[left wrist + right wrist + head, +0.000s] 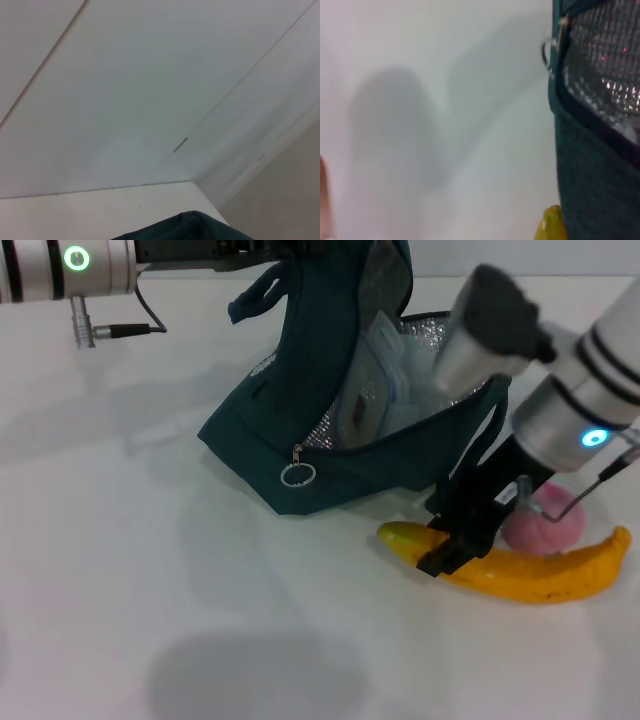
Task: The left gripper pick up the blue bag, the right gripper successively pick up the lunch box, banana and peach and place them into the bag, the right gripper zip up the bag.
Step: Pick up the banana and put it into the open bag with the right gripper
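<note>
Now, right gripper (447, 558) fingers spread over banana (520, 570), peach (548, 524) behind, blue bag (330, 455) close, left fingers unseen

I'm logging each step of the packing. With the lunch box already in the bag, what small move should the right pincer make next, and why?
Probably close on the banana: the right pincer sits low over its stem end, beside the peach, while the lunch box is already inside the blue bag.

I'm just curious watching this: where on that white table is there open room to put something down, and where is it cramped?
Bare table lies in front of the blue bag and to its left, below the left hand's cable. It is crowded at the right: the right hand sits at the banana, with the peach just behind, close against the bag.
</note>
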